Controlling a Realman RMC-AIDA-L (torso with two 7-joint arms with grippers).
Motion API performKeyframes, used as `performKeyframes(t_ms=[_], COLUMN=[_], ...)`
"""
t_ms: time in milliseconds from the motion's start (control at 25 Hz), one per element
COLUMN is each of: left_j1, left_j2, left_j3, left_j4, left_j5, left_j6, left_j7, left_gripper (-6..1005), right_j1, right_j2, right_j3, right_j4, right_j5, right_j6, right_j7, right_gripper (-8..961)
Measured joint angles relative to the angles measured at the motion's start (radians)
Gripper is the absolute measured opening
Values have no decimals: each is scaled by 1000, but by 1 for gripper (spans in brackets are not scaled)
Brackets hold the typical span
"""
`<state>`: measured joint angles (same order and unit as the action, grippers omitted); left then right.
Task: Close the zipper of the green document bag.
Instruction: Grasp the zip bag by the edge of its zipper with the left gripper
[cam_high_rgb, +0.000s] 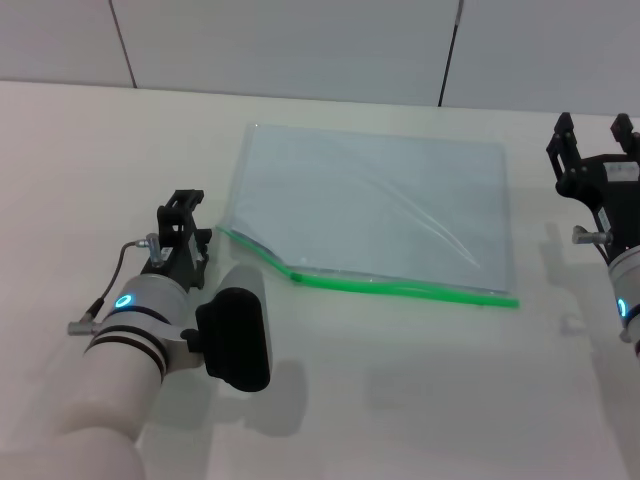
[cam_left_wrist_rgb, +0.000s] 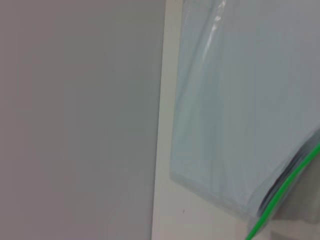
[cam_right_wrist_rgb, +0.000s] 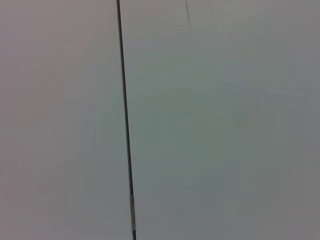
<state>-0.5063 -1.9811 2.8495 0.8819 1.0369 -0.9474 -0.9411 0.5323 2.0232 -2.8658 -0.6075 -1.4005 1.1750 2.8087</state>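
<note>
The green document bag (cam_high_rgb: 370, 205) lies flat in the middle of the table, a translucent pale blue-grey pouch. Its zipper (cam_high_rgb: 400, 287) is a bright green strip along the near long edge, kinked upward towards the left corner. In the left wrist view the bag (cam_left_wrist_rgb: 235, 110) fills the right half of the frame and the zipper (cam_left_wrist_rgb: 285, 192) curves beside a dark gap at the mouth. My left gripper (cam_high_rgb: 185, 215) sits just left of the bag's near left corner, not touching it. At the far right, beyond the bag's right edge, my right gripper (cam_high_rgb: 592, 130) is open and holds nothing.
The cream table (cam_high_rgb: 420, 400) reaches back to a grey panelled wall (cam_high_rgb: 300, 45). The right wrist view holds only the wall with a dark vertical seam (cam_right_wrist_rgb: 125, 120). A cable (cam_high_rgb: 115, 270) loops off the left wrist.
</note>
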Motion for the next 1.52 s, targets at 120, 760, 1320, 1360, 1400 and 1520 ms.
performKeyframes(t_ms=[120, 760, 1320, 1360, 1400, 1520], left_j1=[-1, -49, -41, -41, -41, -35], left_j2=[-1, -50, -48, -48, -47, -47], left_j3=[-7, -18, -5, -4, -4, -4], left_j4=[-11, -132, -94, -93, -93, -93], left_j5=[0, 12, 49, 47, 45, 43], left_j6=[1, 2, 8, 12, 17, 28], left_j7=[0, -78, -150, -150, -148, -144], left_gripper=[519, 497, 445, 445, 446, 447], right_j1=[0, -2, -2, -2, -2, -2], right_j2=[0, 1, 0, 0, 0, 0], right_j3=[0, 0, 0, 0, 0, 0], right_j4=[-1, -5, -3, -3, -3, -2], right_j5=[0, -1, -2, -2, -3, -2], right_j6=[0, 0, 0, 0, 0, 0], right_j7=[0, -1, -2, -2, -2, -2], right_gripper=[652, 652, 652, 652, 652, 652])
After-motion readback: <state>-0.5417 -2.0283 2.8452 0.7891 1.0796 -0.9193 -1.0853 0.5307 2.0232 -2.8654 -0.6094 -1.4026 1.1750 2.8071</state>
